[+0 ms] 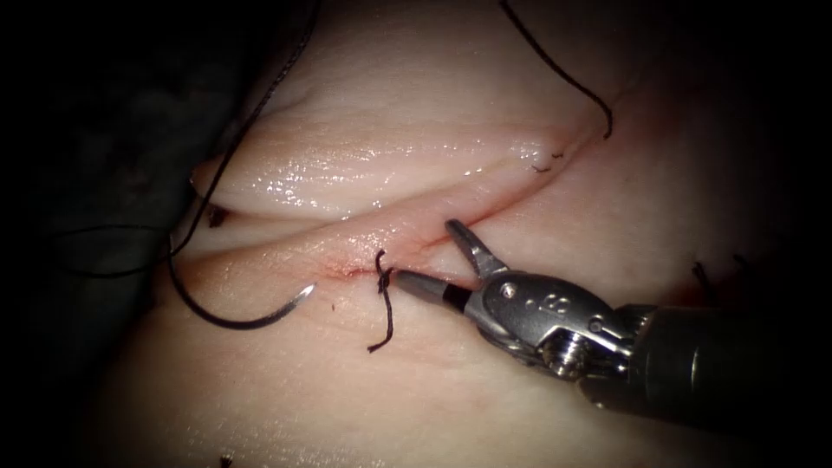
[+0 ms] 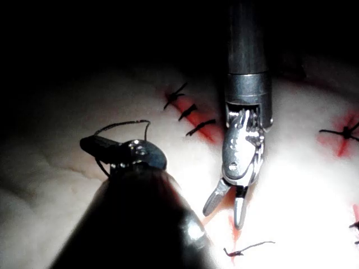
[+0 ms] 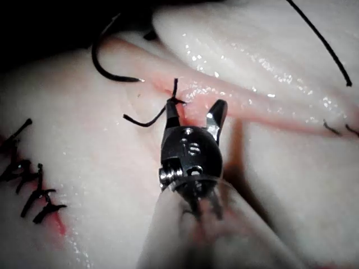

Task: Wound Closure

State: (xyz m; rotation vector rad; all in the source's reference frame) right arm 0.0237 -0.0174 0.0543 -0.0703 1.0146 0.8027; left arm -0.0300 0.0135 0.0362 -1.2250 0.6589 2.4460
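- Just off the tip of the right pincer (image 1: 430, 255) sits a knot (image 1: 382, 277) on the cut (image 1: 485, 204). The lower jaw's point is right beside the knot, nearly touching it, and the upper jaw angles up across the cut.
- That pincer is released: its jaws are spread wide and hold nothing, neither needle nor thread nor tissue. The right wrist view shows the same, with the right pincer (image 3: 195, 112) parted and the knot (image 3: 175, 101) at one fingertip.
- Two short cut ends hang from the knot. One stands up above the jaw tip and the other trails down over the tissue (image 1: 364, 407), away from the pincer.
- The needle (image 1: 234, 322) lies beyond the knot, farther from the right pincer, on the left of the endoscope view. It rests loose on the surface with its sharp point free and turned towards the knot; neither tool holds it, and it does not look to be in the tissue.
- The thread (image 1: 277, 82) runs from the needle's blunt end up and away, well apart from the pincer.
- A faint smear of red fluid (image 1: 347, 264) marks the cut beside the knot.
- The left pincer (image 2: 112, 148) appears dark and close in its own wrist view, with a strand of thread arching over it. Whether it grips anything I cannot tell.
- Past it in that view hangs the right pincer (image 2: 226, 210), jaws apart, with finished stitches (image 2: 189, 112) behind it.
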